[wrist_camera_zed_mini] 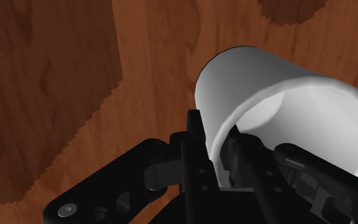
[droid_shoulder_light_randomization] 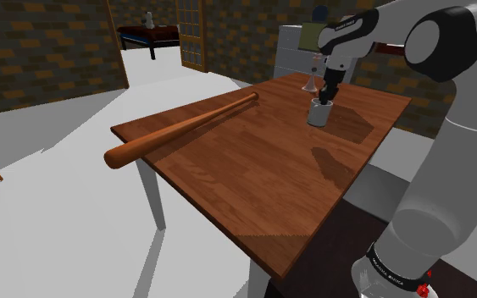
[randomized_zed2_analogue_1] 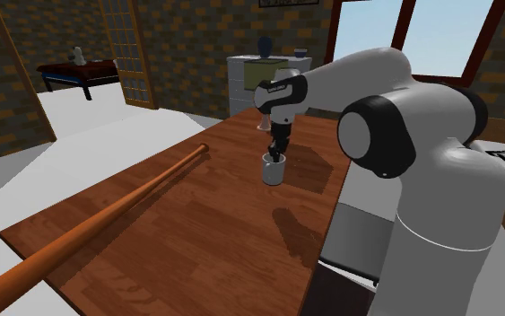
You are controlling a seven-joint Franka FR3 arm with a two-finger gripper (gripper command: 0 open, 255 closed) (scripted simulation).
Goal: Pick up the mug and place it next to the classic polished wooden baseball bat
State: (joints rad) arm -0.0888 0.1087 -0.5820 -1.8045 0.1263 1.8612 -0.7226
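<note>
A plain white mug (droid_shoulder_light_randomization: 319,114) (randomized_zed2_analogue_1: 274,171) is near the far side of the wooden table (droid_shoulder_light_randomization: 253,182) (randomized_zed2_analogue_1: 196,247), at or just above its surface. My black gripper (droid_shoulder_light_randomization: 324,100) (randomized_zed2_analogue_1: 278,154) comes down from above and is shut on the mug's rim. In the wrist view one finger is inside the mug (wrist_camera_zed_mini: 266,83) and one outside, and the gripper (wrist_camera_zed_mini: 217,149) clasps the wall between them. The wooden baseball bat (droid_shoulder_light_randomization: 185,127) (randomized_zed2_analogue_1: 107,215) lies along the table's edge at the shoulder view's left, a good way from the mug.
A small flask-shaped object (droid_shoulder_light_randomization: 311,82) stands just behind the mug. A white cabinet (droid_shoulder_light_randomization: 294,46) (randomized_zed2_analogue_1: 246,81) stands beyond the table's far end. A dark low table (droid_shoulder_light_randomization: 147,35) (randomized_zed2_analogue_1: 71,72) is in the room behind. Bare tabletop lies between the mug and the bat.
</note>
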